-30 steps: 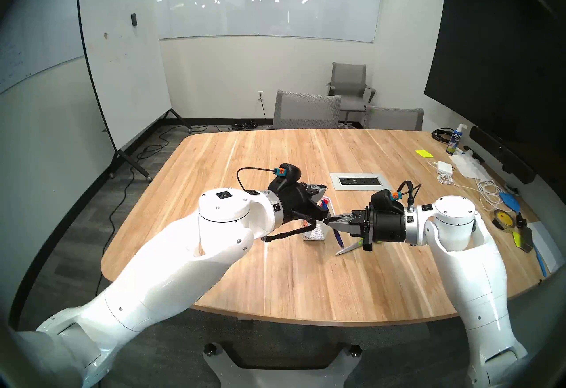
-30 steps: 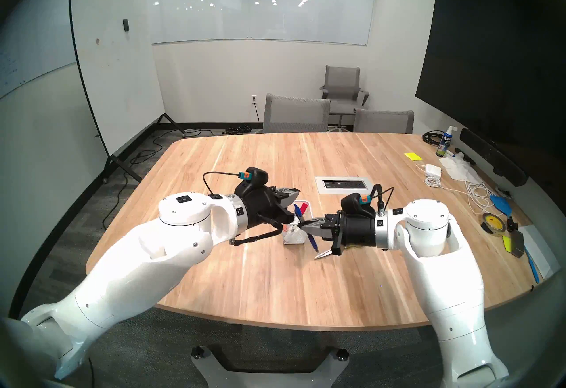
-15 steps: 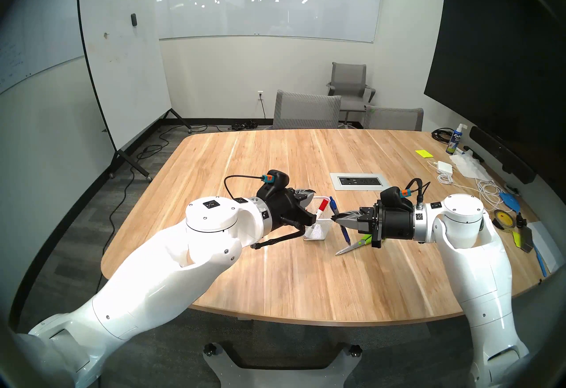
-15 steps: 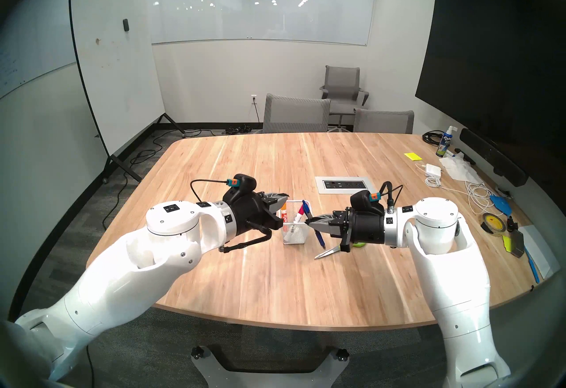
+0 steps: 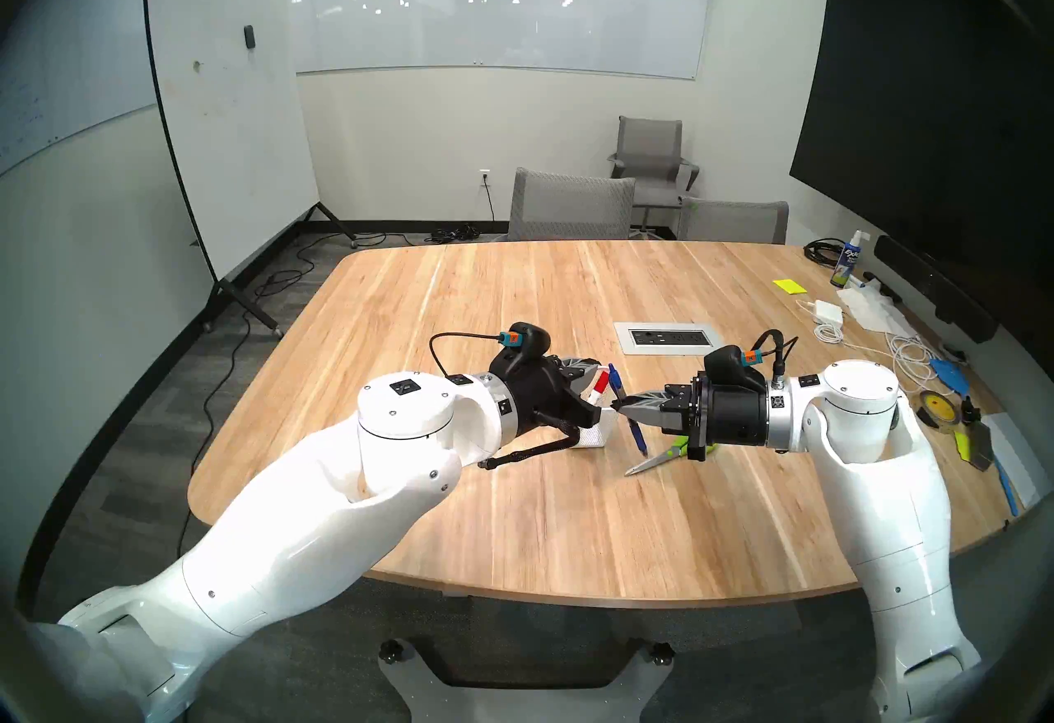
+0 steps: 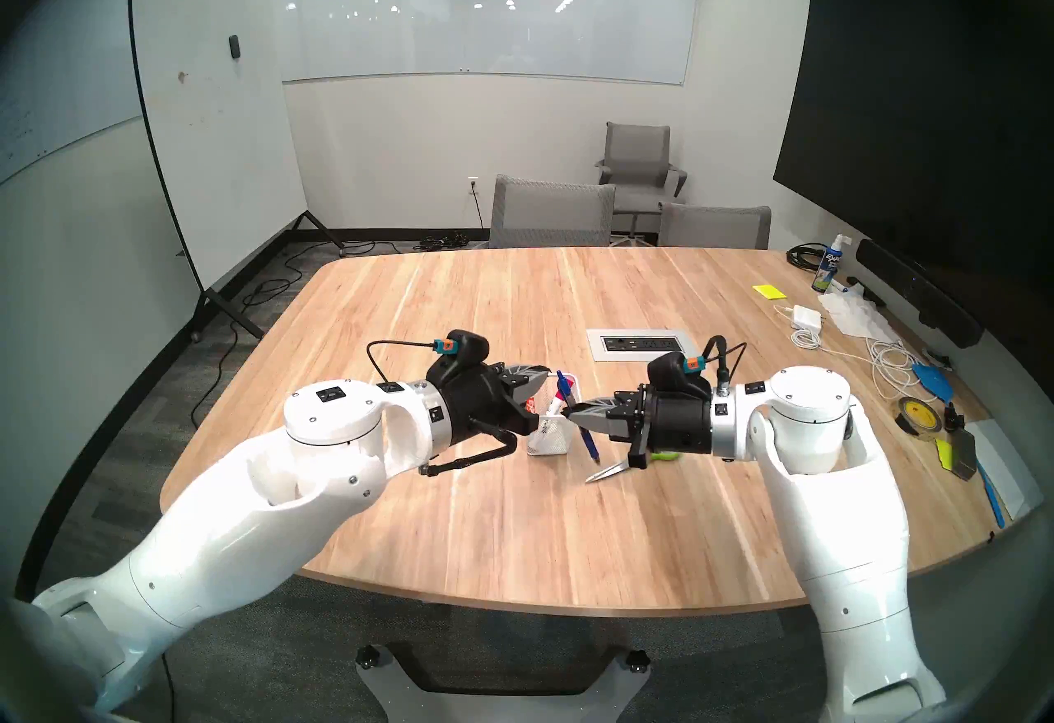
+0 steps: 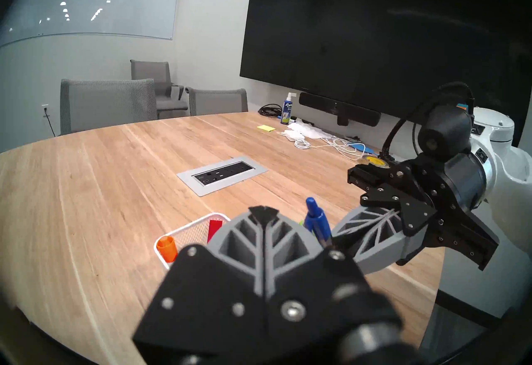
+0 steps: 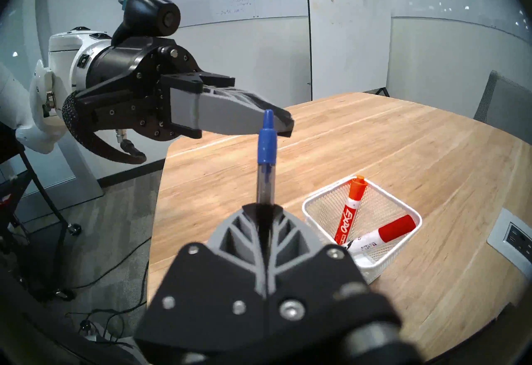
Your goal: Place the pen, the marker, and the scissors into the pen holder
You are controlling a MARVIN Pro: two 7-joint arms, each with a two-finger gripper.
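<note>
My right gripper (image 8: 262, 207) is shut on the blue pen (image 8: 266, 160), which stands nearly upright with its cap up and its tip (image 5: 643, 451) above the table. The pen hangs just right of the white mesh pen holder (image 8: 377, 272), outside its rim. Inside the holder (image 6: 547, 434) lean an orange-capped marker (image 8: 352, 206) and a red-capped marker (image 8: 388, 232). My left gripper (image 7: 263, 211) is shut on nothing and hovers over the holder's left side. The scissors (image 5: 656, 460) lie flat on the table under my right wrist, green handles partly hidden.
A grey power outlet panel (image 5: 664, 338) is set into the table behind the holder. Cables, a charger (image 5: 827, 311), a tape roll (image 5: 935, 408), a spray bottle (image 5: 847, 262) and papers crowd the table's right edge. Chairs stand at the far side.
My left arm drew back to the left, then came forward again over the holder. My right gripper backed off to the right with the pen, then eased slightly back toward the holder.
</note>
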